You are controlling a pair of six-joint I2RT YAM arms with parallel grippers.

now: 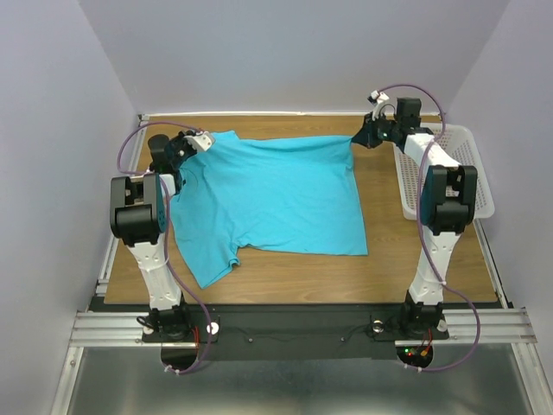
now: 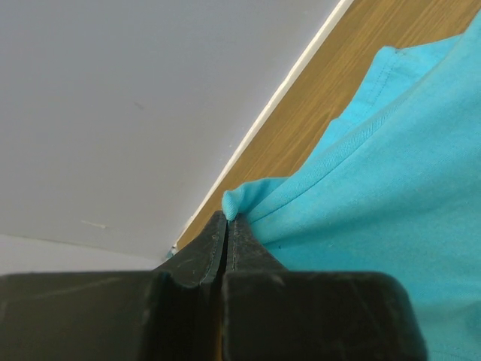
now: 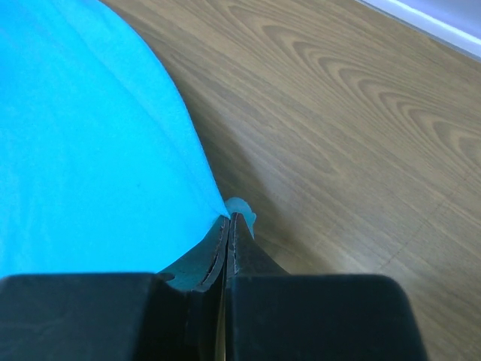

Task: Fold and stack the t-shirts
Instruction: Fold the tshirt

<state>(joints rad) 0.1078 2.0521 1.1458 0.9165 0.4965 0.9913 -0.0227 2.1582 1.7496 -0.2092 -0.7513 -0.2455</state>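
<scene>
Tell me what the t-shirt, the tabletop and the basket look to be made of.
T-shirt: soft matte turquoise knit cloth, likely cotton; it drapes, wrinkles and shows a stitched hem.
Tabletop: wood-grain surface, low sheen; solid wood or laminate cannot be told.
Basket: white mesh, probably moulded plastic, with an even lattice.
</scene>
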